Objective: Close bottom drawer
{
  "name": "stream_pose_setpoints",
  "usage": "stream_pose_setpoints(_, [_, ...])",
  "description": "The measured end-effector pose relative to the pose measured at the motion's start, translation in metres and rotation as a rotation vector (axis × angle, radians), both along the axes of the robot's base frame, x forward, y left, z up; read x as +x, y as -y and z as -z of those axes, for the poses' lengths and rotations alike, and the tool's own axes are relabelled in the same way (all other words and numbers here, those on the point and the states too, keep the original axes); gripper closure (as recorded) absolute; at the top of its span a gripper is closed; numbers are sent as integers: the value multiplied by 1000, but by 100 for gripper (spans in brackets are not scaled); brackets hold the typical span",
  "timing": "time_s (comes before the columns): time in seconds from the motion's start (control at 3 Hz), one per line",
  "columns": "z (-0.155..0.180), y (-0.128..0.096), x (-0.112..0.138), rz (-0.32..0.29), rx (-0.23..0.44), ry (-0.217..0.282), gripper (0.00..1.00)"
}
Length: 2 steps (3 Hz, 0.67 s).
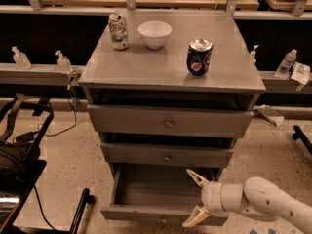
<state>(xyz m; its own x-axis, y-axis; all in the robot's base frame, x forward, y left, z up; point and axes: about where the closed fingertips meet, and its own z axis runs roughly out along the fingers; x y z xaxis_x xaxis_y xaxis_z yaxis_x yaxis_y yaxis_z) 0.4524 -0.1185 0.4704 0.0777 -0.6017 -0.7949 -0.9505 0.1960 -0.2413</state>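
Gripper (196,199) at flat grey bottom drawer (146,213) front

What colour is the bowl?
White bowl, camera view. The end effector hangs open at the front of the bottom drawer.

Location was a robotics lab/test bay. Indicators: grey cabinet (168,123) on speckled floor (73,155); pump bottles (62,61) along rear ledge (39,73); loose cables (62,128) and black equip. (14,165) at left; 2 cans (199,57), bowl (155,33) on tabletop (161,68); white robot arm (263,201) w/ tool (186,198), fingers (197,178) spread, at front-right corner of bottom drawer (146,213).
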Motion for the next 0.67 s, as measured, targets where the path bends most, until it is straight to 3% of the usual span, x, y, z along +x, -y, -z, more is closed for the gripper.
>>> stream_pose_setpoints(0.33, [25,4,2,-12,33,-6,0])
stream_pose_setpoints(0.67, [77,13,-1,7,85,34,0])
